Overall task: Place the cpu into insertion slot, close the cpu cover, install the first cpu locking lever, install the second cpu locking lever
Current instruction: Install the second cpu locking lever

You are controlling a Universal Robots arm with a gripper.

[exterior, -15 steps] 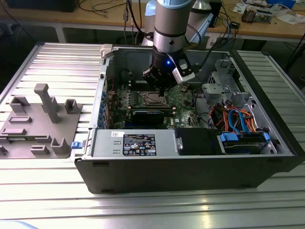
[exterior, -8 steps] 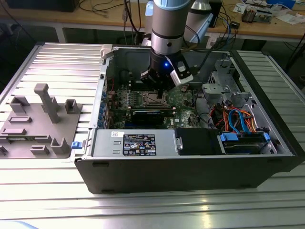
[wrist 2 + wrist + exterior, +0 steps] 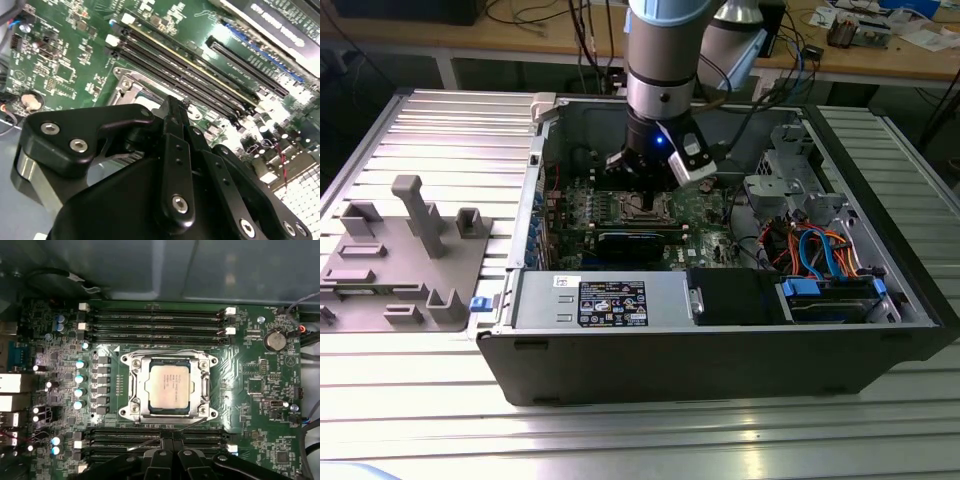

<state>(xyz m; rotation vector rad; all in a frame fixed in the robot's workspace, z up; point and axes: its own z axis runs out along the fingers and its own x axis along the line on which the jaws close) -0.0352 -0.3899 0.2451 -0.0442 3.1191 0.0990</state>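
The cpu, a square chip with a silver-grey top, lies in the insertion slot on the green motherboard. The cpu cover, a silvery frame, lies flat around it. One wire locking lever runs straight along one edge of the slot. On the opposite edge a second wire lever slants away from the frame, its end close by my gripper. The black fingertips are pressed together with nothing between them. My gripper hovers just beside the slot, and in the exterior view it hangs low inside the open computer case.
Black memory slots flank the socket on both sides. A long black card, the power supply and blue and orange cables stand around inside the case. A grey fixture rests on the table at the exterior view's left.
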